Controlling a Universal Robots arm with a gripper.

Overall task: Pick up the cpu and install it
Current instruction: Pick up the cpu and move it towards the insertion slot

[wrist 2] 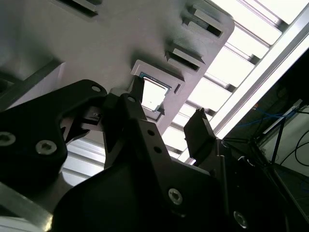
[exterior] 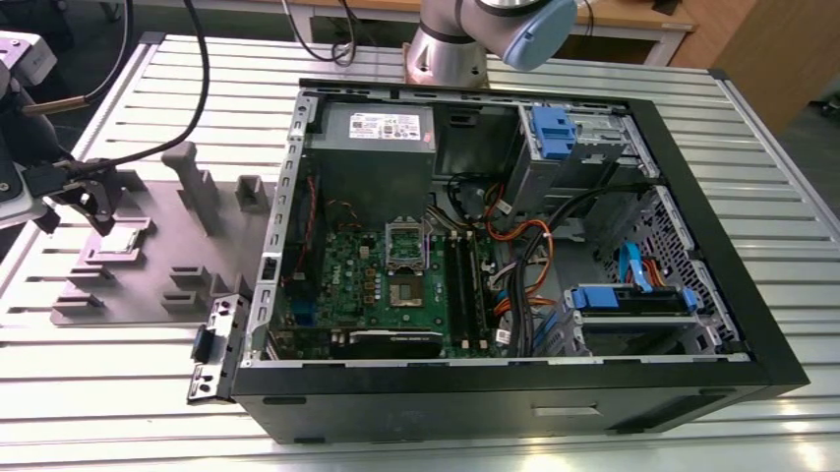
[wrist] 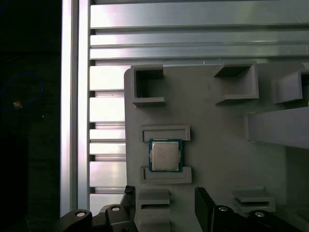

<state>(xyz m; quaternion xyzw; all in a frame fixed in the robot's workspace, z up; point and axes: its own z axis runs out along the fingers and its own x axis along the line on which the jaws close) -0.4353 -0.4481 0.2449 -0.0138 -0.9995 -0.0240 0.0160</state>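
The cpu (exterior: pixel 122 239) is a small silver square lying flat in a pocket of the grey fixture plate (exterior: pixel 157 265), on the exterior view's left. In the first wrist view the cpu (wrist: pixel 165 155) sits between two raised blocks of the plate (wrist: pixel 217 145). My gripper (exterior: pixel 77 209) hangs just above the plate beside the cpu, open, with nothing between its fingers. Both wrist views show the gripper (wrist: pixel 164 205) (wrist 2: pixel 166 113) standing apart from the cpu (wrist 2: pixel 153 94), not touching it. The motherboard socket (exterior: pixel 401 288) lies in the open computer case (exterior: pixel 499 398) with its silver bracket (exterior: pixel 407 238) lifted.
The case holds a power supply (exterior: pixel 374 128), orange and black cables (exterior: pixel 518 246) and blue drive bays (exterior: pixel 630 295). Tall posts (exterior: pixel 195 187) rise from the fixture plate near the gripper. The arm's base (exterior: pixel 453 44) stands behind the case on the slatted aluminium table (exterior: pixel 132 383).
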